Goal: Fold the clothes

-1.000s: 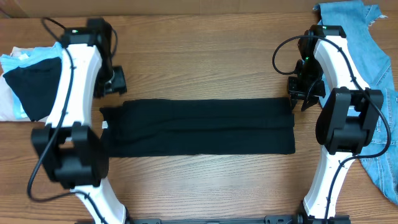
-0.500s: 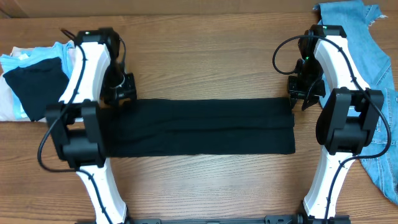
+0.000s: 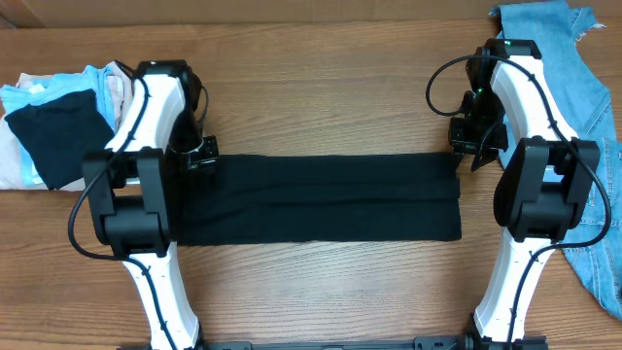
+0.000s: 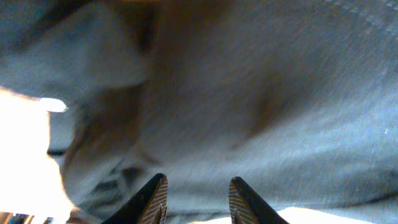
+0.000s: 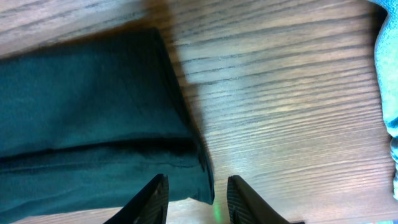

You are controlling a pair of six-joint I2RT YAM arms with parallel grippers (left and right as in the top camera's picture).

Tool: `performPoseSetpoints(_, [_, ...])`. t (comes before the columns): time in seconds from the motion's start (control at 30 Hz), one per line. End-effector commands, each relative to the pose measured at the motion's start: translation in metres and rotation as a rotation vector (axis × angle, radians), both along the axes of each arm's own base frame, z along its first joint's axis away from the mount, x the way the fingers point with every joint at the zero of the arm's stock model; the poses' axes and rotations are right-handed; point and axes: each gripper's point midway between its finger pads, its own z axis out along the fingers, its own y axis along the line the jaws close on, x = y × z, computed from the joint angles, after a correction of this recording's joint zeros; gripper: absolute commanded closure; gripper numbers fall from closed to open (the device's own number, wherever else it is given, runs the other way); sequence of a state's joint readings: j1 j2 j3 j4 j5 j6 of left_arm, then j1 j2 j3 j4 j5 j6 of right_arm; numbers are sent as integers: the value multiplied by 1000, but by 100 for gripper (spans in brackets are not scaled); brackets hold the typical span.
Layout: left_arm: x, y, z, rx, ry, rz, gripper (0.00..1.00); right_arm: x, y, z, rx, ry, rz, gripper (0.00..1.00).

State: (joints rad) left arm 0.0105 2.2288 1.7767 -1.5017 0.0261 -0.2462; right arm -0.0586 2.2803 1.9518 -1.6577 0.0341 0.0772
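The clothes, a black T-shirt (image 3: 321,199), lie folded into a long flat strip across the middle of the wooden table. My left gripper (image 3: 199,156) is down at the strip's far left corner. In the left wrist view its fingertips (image 4: 198,186) stand apart, with dark fabric (image 4: 249,93) filling the view close behind them. My right gripper (image 3: 465,154) sits at the far right corner. Its jaws (image 5: 198,186) are apart, and the shirt's corner (image 5: 81,124) reaches into the gap without being pinched.
Light-blue denim jeans (image 3: 583,68) lie at the far right behind the right arm; their edge (image 5: 388,93) shows in the right wrist view. A pile of pale blue, beige and dark folded garments (image 3: 49,126) sits at the far left. Bare wood (image 3: 321,97) lies beyond the strip.
My left arm has swung right and come down onto the shirt's far left corner, its jaws narrowing. The right arm and the shirt have stayed put.
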Motion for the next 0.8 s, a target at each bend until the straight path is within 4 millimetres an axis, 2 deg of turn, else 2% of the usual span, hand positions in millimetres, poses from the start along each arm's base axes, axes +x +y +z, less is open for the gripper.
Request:
performPoseSetpoints(0.0, [-10,-7,-16,18,26,-12,65,3,-4,17,-11,-55,5,65])
performPoseSetpoints(0.13, [-29,-12,-47,16,52,-22,66,4,-4,17,-11,-57,4,65])
performPoseSetpoints(0.27, [-56,-11,-77,18,92,-23,66,4,-4,17,-11,-57,4,65])
performPoseSetpoints(0.33, [-72,-10,-87,23,119,-18,66,4,-4,17,-11,-58,4,65])
performPoseSetpoints(0.4, [-79,-8,-94,33,126,-22,65,5,-4,16,-11,-62,4,65])
performPoseSetpoints(0.57, [-76,9,-97,140,105,-34,64,6,-4,16,-12,-68,4,64])
performPoseSetpoints(0.77, [-59,22,-105,180,28,-16,55,11,2,14,31,-90,13,60])
